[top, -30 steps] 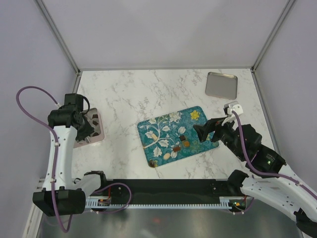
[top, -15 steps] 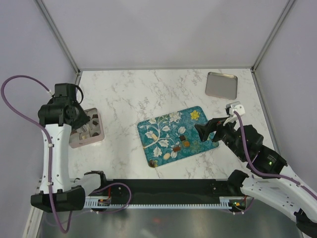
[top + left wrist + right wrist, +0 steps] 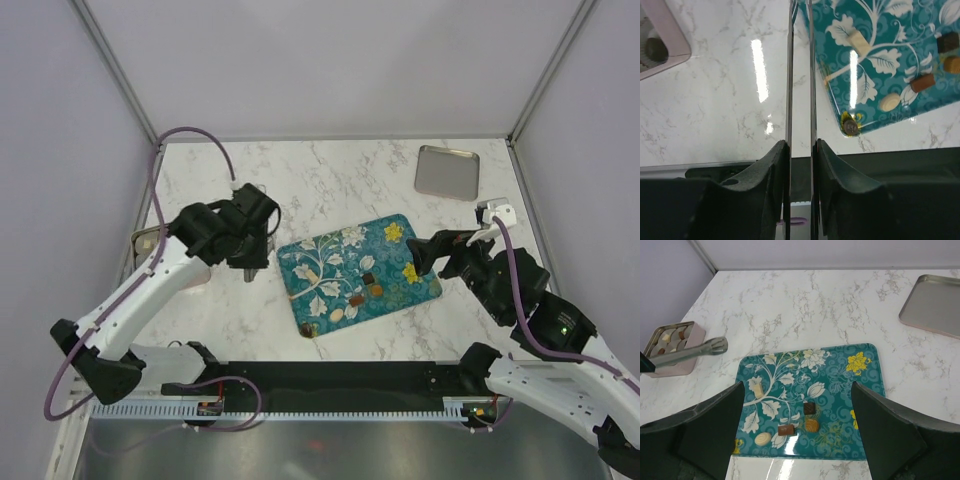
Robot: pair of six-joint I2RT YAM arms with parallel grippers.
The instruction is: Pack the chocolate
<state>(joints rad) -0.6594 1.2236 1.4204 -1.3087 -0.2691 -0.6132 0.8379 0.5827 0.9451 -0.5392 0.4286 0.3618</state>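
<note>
Several chocolates lie on the teal flowered tray (image 3: 395,262): a dark square (image 3: 809,408), a caramel round (image 3: 811,425), a brown block (image 3: 786,429), a cream oval (image 3: 763,439) and a white bar (image 3: 757,388). One more round chocolate (image 3: 850,126) sits at the tray's near-left corner. My left gripper (image 3: 251,258) is shut on metal tongs (image 3: 800,75), whose blades reach over the marble just left of the tray. The tongs' tip (image 3: 715,346) carries nothing. My right gripper (image 3: 432,250) hangs open above the tray's right side, holding nothing.
A pink box (image 3: 670,342) with chocolates in paper cups stands at the table's left edge, partly behind the left arm (image 3: 160,280). An empty silver tray (image 3: 447,171) lies at the back right. Bare marble (image 3: 320,180) spreads behind the teal tray.
The left arm has swung from over the pink box rightwards to the teal tray's left edge, tongs still in its grip. The right gripper has drifted slightly up and right.
</note>
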